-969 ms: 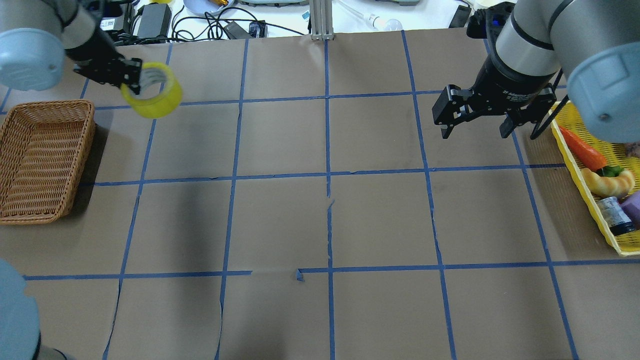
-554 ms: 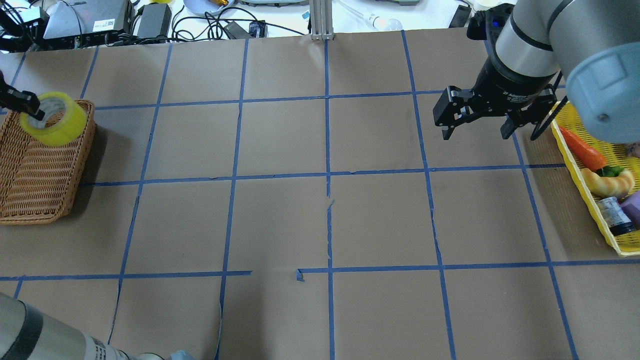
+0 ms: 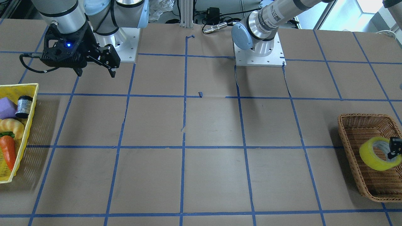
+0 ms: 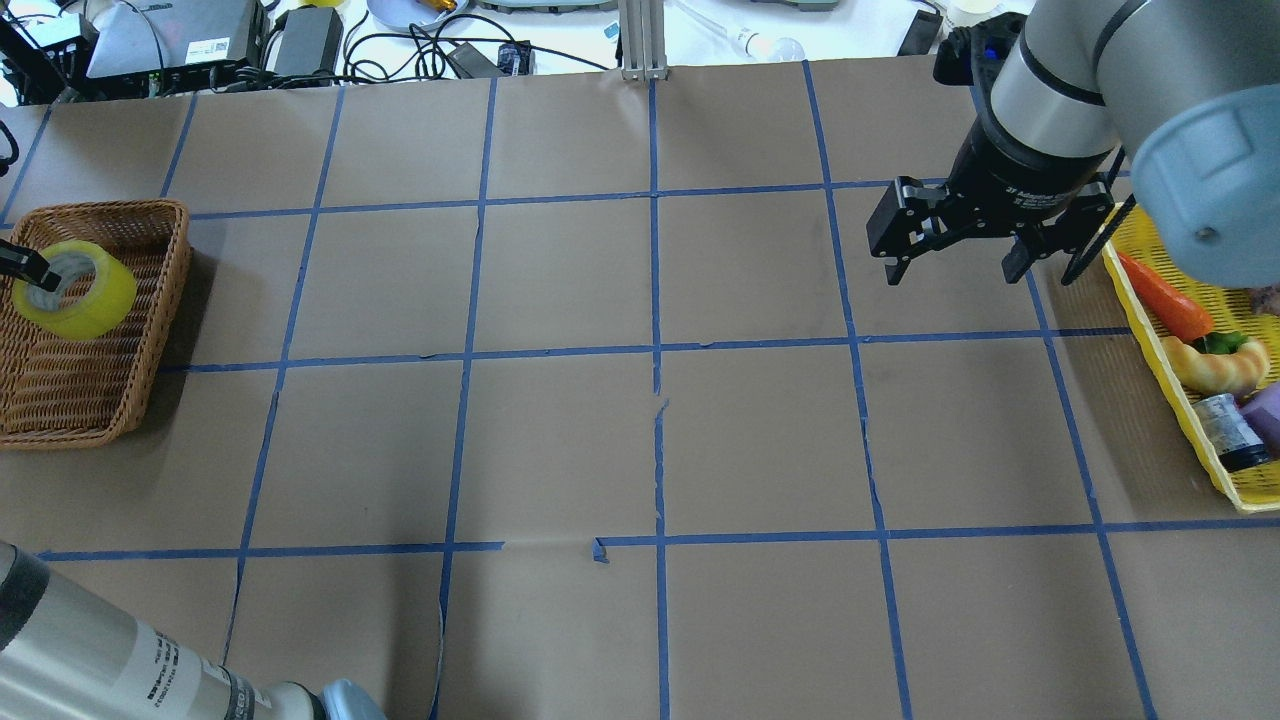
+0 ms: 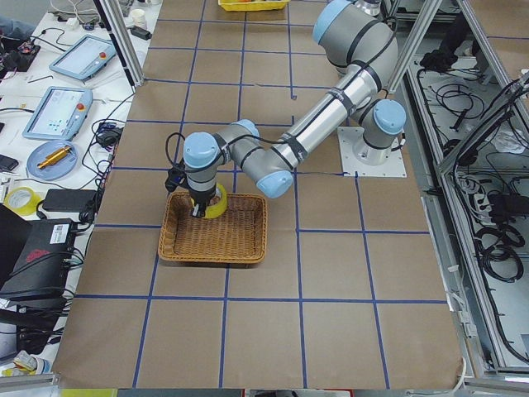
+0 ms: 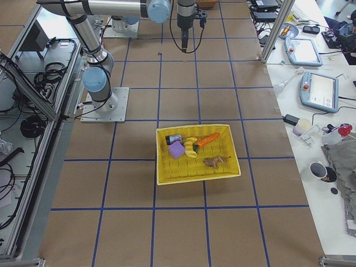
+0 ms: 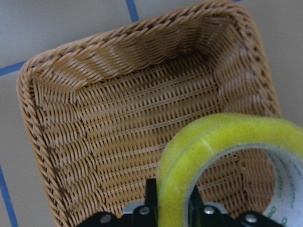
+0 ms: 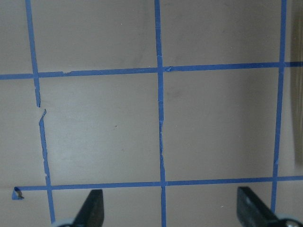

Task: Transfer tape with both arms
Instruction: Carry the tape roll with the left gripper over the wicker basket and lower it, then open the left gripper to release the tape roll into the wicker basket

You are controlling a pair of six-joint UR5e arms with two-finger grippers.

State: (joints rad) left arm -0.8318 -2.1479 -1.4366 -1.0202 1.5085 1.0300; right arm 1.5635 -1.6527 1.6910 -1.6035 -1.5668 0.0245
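Note:
The yellow tape roll [image 4: 80, 292] is clamped by its wall in my left gripper [image 4: 30, 275], shut on it. It hangs tilted over the inside of the brown wicker basket [image 4: 100, 400] at the table's left end. The left wrist view shows the tape [image 7: 222, 151] close up between the fingers [image 7: 150, 194], with the basket floor [image 7: 109, 123] below. The front view shows the tape [image 3: 375, 153] and the left gripper [image 3: 394, 149] at the frame's right edge. My right gripper [image 4: 950, 270] is open and empty, high above the table on the right. It also shows in the front view [image 3: 95, 73].
A yellow mesh tray [image 4: 1180, 400] with a toy carrot, a bread-like toy, a small jar and a purple block sits at the right edge. It also shows in the front view [image 3: 31, 103]. Cables and devices lie beyond the far edge. Blue tape lines grid the brown table.
My left arm has carried the tape left, from the far-left squares to over the basket, and lower. My right gripper has stayed almost still, open.

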